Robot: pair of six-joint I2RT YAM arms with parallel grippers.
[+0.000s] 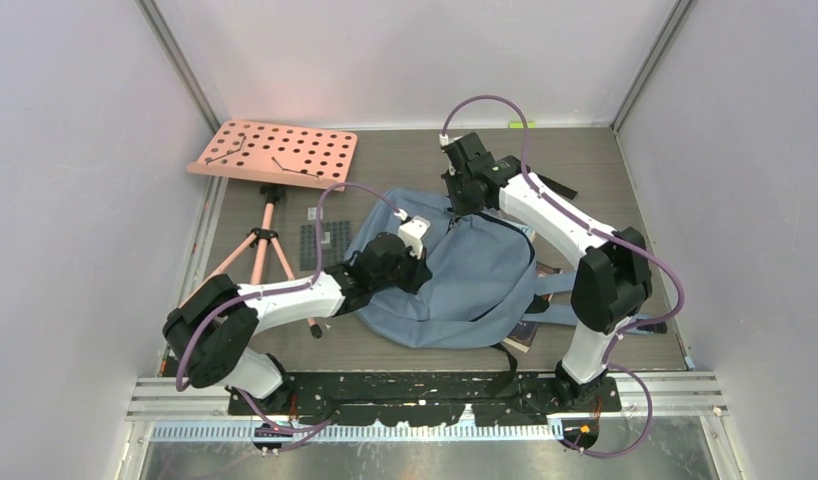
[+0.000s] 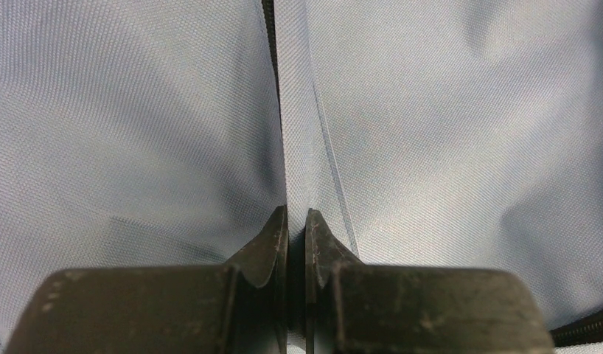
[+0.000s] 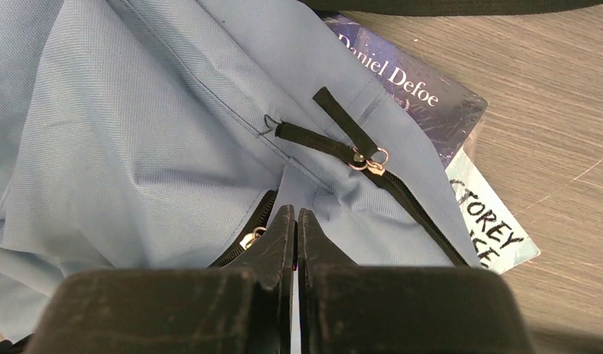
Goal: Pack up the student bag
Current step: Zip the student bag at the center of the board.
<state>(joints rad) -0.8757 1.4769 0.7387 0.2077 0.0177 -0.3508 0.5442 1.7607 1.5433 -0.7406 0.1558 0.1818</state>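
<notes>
The student bag (image 1: 475, 285) lies slumped on the wooden bench (image 1: 585, 170), about in the middle between the two arms, with its blue-grey cloth spread wide and its blue-grey straps trailing toward the right arm's base. The left tool (image 2: 296, 215) sits low on the bag's left side; its wrist view is filled with cloth, and its jaws are closed to a thin slit on a raised fold of the bag's fabric beside a dark zipper line. The right tool (image 3: 290, 212) reaches over the bag's far edge, and its jaws are likewise pressed together on a flap of the bag's cloth, right where two zipper tracks meet. One metal zipper pull (image 3: 368, 158) with a black ribbon tab lies just beyond those tips, and a second pull (image 3: 251, 237) shows just to their left. A dark book (image 3: 424, 96) with the name Daniel Defoe on its cover pokes out from under the bag's edge, and a lighter book (image 3: 494, 232) with large black lettering lies partly beneath it, both flat on the bench. A black strap (image 3: 468, 6) crosses the top of the right wrist view. At the far left of the bench stands a pink tripod (image 1: 263, 245) carrying a pink board full of holes (image 1: 275, 152), apart from the bag
</notes>
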